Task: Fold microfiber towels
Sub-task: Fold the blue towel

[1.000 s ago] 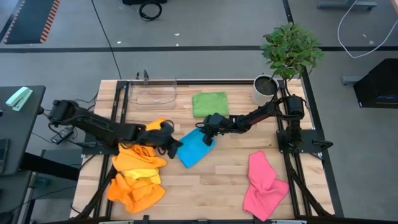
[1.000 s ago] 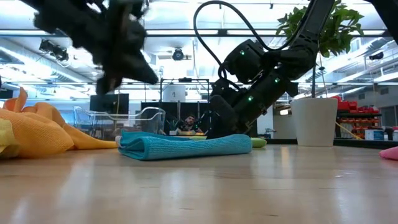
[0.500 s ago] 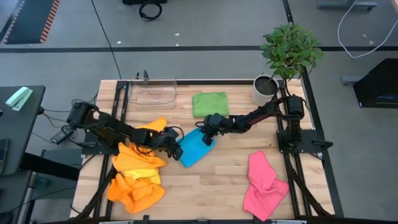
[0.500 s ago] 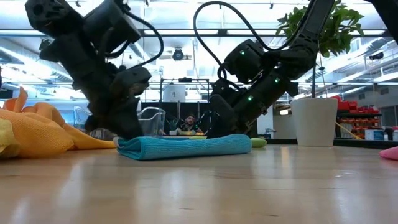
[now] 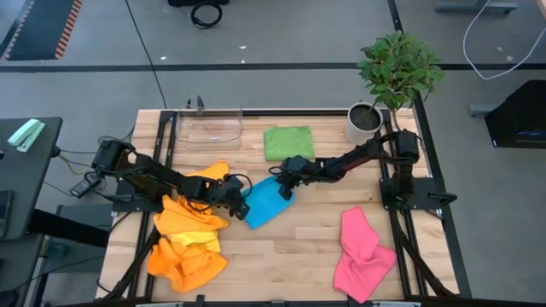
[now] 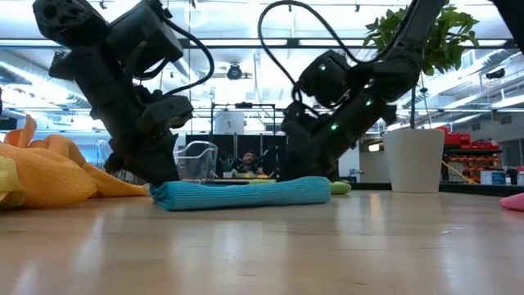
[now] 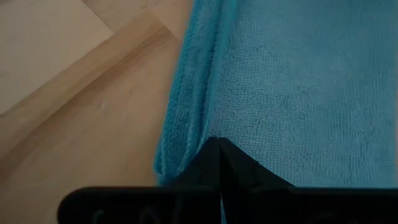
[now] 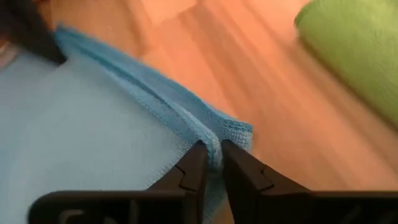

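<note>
The folded blue towel (image 5: 266, 203) lies in the middle of the table (image 5: 290, 256). The left gripper (image 5: 243, 207) is squeezed tight on its near left edge. The right gripper (image 5: 285, 183) pinches its far corner, fingers a little apart. Behind sits a folded green towel (image 5: 287, 142).

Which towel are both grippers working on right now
The blue towel at the table's middle, pinched at opposite edges by the left gripper and right gripper. The green, orange and pink towels lie untouched.
</note>
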{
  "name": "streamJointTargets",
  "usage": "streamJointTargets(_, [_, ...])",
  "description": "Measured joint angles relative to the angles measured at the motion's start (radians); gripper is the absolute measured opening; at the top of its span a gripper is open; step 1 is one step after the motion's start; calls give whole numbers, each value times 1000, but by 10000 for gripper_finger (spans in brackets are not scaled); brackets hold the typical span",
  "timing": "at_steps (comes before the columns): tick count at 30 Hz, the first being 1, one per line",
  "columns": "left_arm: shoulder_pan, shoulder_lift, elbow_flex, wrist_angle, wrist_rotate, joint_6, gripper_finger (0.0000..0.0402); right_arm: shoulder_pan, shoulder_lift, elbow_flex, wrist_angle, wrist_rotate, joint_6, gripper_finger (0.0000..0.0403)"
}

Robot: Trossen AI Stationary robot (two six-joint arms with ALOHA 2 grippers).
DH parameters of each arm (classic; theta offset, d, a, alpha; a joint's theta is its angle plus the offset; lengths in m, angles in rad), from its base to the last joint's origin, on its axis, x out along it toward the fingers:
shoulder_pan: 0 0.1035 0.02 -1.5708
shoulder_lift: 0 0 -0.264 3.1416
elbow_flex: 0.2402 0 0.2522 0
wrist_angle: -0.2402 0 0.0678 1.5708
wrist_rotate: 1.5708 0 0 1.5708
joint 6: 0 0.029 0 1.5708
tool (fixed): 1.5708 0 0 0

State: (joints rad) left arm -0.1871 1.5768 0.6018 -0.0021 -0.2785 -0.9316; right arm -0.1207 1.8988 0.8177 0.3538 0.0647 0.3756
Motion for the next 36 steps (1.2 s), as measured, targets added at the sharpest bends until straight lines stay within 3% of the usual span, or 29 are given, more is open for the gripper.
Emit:
streamJointTargets(6, [0, 0, 0, -2, 0, 1, 3, -74, -145, 6, -68, -75, 38, 132])
streamJointTargets(10, [0, 0, 0, -2, 0, 2, 2, -110, -231, 2, -211, -172, 69, 197])
streamJointTargets(12, [0, 0, 0, -3, 1, 1, 2, -74, -275, -4, -262, -236, 99, 217])
streamJointTargets(14, [0, 0, 0, -3, 1, 1, 2, 21, -300, -41, -276, -203, 144, 220])
streamJointTargets(17, [-1, 0, 0, -3, 1, 1, 2, 169, -306, -78, -253, -68, 229, 175])
streamJointTargets(21, [-2, 1, 0, 1, 9, -3, 2, 244, -245, -107, -184, 33, 301, 39])
streamJointTargets(22, [-2, 1, 0, 2, 12, -3, 2, 249, -228, -106, -160, 41, 296, 20])
streamJointTargets(28, [-2, 1, 0, 3, 36, -7, 3, 232, -141, -77, -134, 78, 311, 5])
streamJointTargets(36, [-2, 1, 0, -10, 45, -40, 2, 279, -124, -69, -231, 74, 340, 3])
